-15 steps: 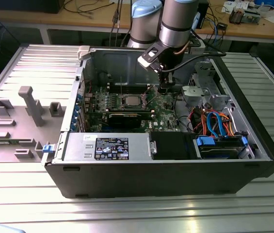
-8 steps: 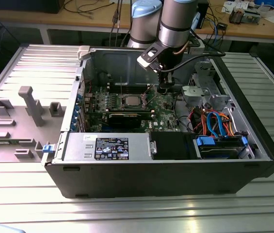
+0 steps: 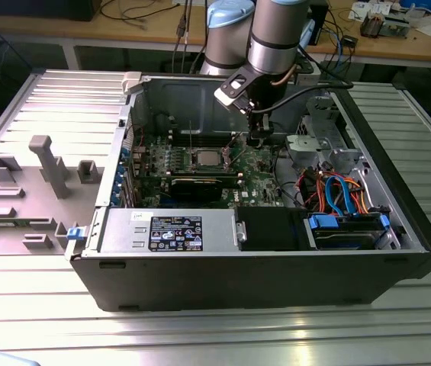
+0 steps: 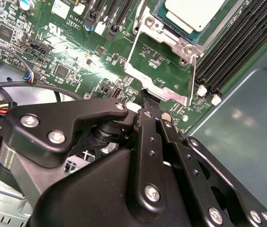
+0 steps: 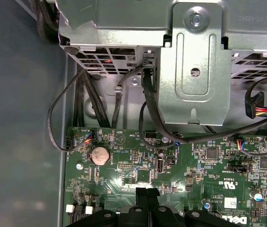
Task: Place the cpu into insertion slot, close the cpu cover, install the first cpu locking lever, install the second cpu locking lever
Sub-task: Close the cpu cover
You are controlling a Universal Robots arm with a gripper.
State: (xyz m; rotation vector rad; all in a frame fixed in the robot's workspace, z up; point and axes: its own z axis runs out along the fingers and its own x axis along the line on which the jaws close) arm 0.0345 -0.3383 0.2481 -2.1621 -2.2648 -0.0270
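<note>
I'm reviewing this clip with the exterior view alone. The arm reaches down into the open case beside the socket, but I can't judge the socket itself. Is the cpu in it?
Observer: Yes. In the second wrist view the cpu lies in the insertion slot, its grey top uncovered.
Operator: So where is the cpu cover?
Observer: The cpu cover stands open, off the chip. Green board shows through its window, and the shut gripper is at its free edge. I cannot tell whether it pinches that edge.
</note>
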